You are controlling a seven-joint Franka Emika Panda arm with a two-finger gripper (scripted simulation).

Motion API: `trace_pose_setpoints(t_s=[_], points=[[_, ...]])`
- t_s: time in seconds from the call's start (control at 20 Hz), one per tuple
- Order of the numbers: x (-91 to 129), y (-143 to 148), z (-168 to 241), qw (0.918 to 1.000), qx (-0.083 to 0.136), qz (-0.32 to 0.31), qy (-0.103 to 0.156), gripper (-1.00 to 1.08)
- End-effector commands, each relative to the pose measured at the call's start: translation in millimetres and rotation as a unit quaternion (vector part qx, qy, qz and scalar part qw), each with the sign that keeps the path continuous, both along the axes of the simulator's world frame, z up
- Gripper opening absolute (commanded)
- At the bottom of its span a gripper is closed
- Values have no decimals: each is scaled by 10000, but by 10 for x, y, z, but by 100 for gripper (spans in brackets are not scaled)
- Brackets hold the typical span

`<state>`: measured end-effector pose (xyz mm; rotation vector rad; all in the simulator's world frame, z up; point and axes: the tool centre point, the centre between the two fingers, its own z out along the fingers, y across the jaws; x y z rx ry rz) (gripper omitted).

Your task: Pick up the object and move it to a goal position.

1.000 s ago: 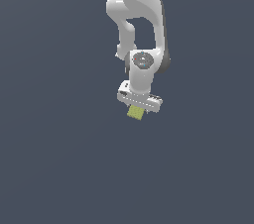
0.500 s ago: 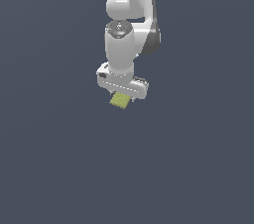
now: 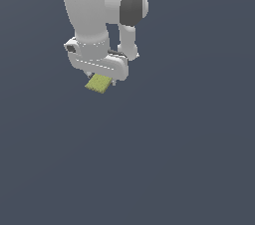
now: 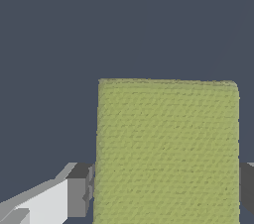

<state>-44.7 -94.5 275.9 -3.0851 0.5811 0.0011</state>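
Hand (image 3: 101,80): I am clamping the block (image 3: 98,83) between both fingers (image 4: 74,196); block: hanging below the hand for carrying.

No home, kitchen or workshop: a bare simulated void. Flat, even slate-grey backdrop (image 3: 189,159) on every side of the glossy white robot arm (image 3: 92,15), beneath it and beyond it alike, without horizon or shadow. Same featureless grey past the small flat yellow-green textured block (image 4: 166,151) in the wrist view.
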Motion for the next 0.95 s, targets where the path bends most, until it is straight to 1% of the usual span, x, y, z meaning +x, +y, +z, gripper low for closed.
trace_pose_setpoints(t_s=[0.0, 0.2, 0.45, 0.65, 0.9], points=[[8, -172, 249, 10000, -3, 3, -2, -100], [31, -391, 553, 10000, -6, 4, -1, -100], [58, -579, 809, 10000, -8, 4, -1, -100], [75, -662, 924, 10000, -11, 5, -1, -100], [83, -698, 971, 10000, -11, 5, -1, -100]])
